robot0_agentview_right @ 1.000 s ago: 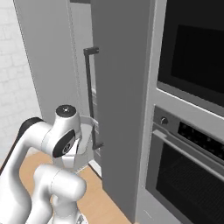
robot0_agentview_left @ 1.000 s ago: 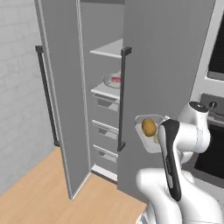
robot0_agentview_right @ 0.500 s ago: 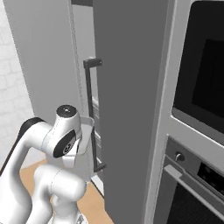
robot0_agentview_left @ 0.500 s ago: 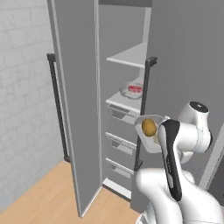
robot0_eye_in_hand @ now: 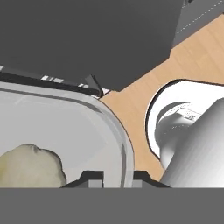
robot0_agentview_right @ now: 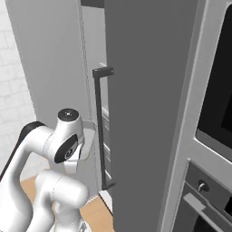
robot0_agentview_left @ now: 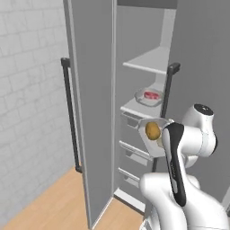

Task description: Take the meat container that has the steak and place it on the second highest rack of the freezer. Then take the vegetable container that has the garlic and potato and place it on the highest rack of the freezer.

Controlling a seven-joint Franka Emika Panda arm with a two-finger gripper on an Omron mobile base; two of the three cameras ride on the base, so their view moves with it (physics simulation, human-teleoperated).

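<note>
The whole scene has been shifted by the base's drive: the freezer [robot0_agentview_left: 134,108] is now seen nearer and larger, its steak [robot0_agentview_left: 151,95] tray further right, ovens pushed rightward.

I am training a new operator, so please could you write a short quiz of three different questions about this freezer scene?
1. True or false: the steak lies on the highest rack.
2. What does the gripper clamp? A) a drawer handle B) the rim of the vegetable container C) nothing
3. Fill in: the golden-brown lump in the held container is the ____.

Key: 1 false, it is on the shelf below; 2 B; 3 potato.
</note>
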